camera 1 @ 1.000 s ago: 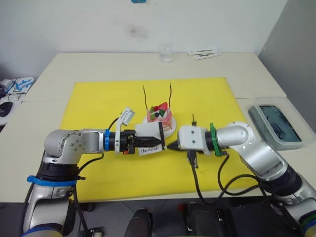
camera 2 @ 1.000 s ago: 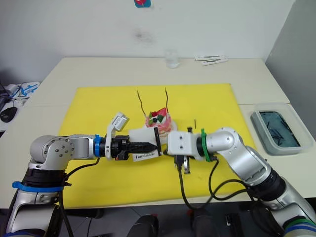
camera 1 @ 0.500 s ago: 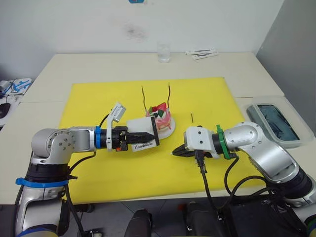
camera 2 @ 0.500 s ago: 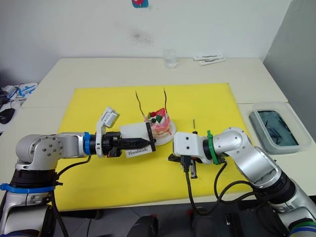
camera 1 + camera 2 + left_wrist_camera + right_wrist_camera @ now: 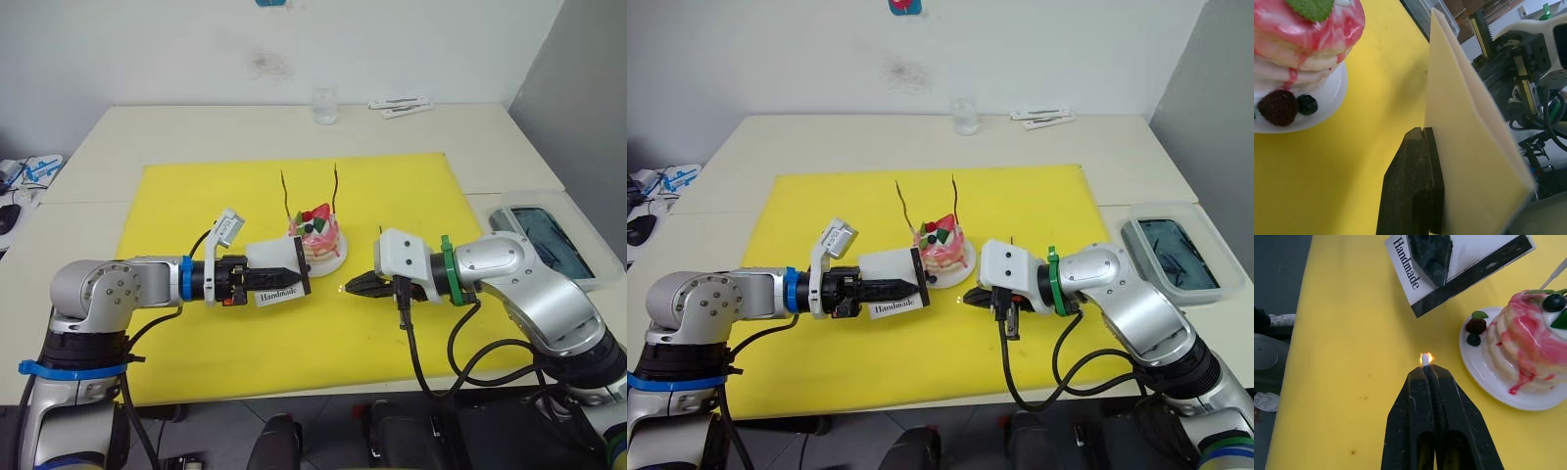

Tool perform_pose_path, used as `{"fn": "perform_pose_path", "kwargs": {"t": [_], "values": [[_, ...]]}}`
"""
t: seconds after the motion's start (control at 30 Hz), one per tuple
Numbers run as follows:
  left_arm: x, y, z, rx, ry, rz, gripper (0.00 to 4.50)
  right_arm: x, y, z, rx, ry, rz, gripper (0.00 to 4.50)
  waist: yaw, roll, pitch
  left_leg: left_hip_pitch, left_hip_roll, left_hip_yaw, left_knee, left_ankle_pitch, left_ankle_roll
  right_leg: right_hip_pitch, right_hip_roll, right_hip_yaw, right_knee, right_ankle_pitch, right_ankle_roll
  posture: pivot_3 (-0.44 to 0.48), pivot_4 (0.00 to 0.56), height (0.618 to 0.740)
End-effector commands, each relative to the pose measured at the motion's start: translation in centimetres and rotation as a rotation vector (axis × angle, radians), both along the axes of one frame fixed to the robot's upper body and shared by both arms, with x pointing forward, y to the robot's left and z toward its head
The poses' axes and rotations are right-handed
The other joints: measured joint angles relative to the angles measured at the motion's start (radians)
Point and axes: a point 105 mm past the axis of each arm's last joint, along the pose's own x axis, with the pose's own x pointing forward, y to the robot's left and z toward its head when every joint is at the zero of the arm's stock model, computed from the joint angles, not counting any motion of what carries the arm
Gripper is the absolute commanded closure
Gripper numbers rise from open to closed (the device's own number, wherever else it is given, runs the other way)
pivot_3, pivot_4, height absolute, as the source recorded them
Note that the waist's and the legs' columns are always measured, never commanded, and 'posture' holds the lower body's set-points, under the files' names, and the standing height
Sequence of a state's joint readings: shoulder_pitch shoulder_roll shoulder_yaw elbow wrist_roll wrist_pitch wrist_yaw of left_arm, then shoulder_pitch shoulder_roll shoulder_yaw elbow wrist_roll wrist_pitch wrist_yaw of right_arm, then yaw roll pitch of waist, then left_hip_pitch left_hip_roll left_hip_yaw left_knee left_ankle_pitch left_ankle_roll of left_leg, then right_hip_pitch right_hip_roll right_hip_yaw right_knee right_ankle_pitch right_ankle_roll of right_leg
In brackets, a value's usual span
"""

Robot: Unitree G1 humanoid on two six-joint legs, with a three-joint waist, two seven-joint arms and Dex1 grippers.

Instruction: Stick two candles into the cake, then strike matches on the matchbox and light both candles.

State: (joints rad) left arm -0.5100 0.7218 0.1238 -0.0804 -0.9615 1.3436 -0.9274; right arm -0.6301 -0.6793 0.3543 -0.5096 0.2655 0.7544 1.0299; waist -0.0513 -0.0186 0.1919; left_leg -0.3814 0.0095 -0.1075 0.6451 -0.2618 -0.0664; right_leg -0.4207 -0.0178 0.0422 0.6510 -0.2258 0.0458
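Pink-and-white cake [image 5: 1531, 350], white black-striped matchbox [image 5: 1469, 264], yellow mat [image 5: 196, 196].

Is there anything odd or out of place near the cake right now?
Nothing is spilled or damaged. The two candles stand in the cake, both leaning slightly and unlit. The right claw pinches a burning match very close to its fingertips, which looks risky.

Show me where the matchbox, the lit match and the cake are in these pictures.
matchbox [image 5: 1464, 262]: right wrist view, on its white face beside the black strip.
lit match [image 5: 1425, 359]: right wrist view, on its flaming tip.
cake [image 5: 942, 249]: right eye view, on its pink side.
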Motion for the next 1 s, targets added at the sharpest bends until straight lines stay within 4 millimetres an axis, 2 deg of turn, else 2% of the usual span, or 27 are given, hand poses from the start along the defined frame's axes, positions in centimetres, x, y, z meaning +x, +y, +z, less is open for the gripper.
{"fn": "perform_pose_path", "kwargs": {"t": [0.03, 0.47, 0.73, 1.0], "values": [[-0.4, 0.3, 0.6, 0.013, -0.047, -0.008, 4.5, -0.1, 0.5, 2.0, 0.051, -0.058, 0.012, 4.46, 0.0, 0.0, 0.0, 0.0, 0.0, 0.0, 0.0, 0.0, 0.0, 0.0, 0.0, 0.0, 0.0, 0.0, 0.0, 0.0, 0.15, 0.74], [-1.5, 1.4, -0.9, 0.069, -0.043, 0.006, 4.5, 0.5, 1.5, 4.1, 0.125, -0.095, 0.005, 4.46, -0.002, 0.0, 0.0, 0.0, 0.0, 0.0, 0.0, 0.0, 0.0, 0.0, 0.0, 0.0, 0.0, 0.0, 0.0, 0.0, 0.15, 0.74], [-2.3, 1.6, -2.0, 0.09, -0.04, 0.002, 4.5, 2.7, 3.8, 7.3, 0.291, -0.122, -0.07, 4.46, -0.004, 0.0, 0.0, 0.0, 0.001, 0.0, 0.0, 0.0, 0.0, -0.001, 0.0, 0.0, 0.001, 0.0, 0.0, 0.0, 0.15, 0.74], [-2.6, 1.8, -2.5, 0.103, -0.04, 0.004, 4.5, 4.0, 4.8, 8.1, 0.375, -0.113, -0.147, 4.46, -0.002, 0.0, 0.0, 0.0, 0.001, 0.0, -0.001, 0.0, 0.0, -0.001, 0.0, 0.0, 0.0, 0.0, -0.001, 0.0, 0.15, 0.74]]}}
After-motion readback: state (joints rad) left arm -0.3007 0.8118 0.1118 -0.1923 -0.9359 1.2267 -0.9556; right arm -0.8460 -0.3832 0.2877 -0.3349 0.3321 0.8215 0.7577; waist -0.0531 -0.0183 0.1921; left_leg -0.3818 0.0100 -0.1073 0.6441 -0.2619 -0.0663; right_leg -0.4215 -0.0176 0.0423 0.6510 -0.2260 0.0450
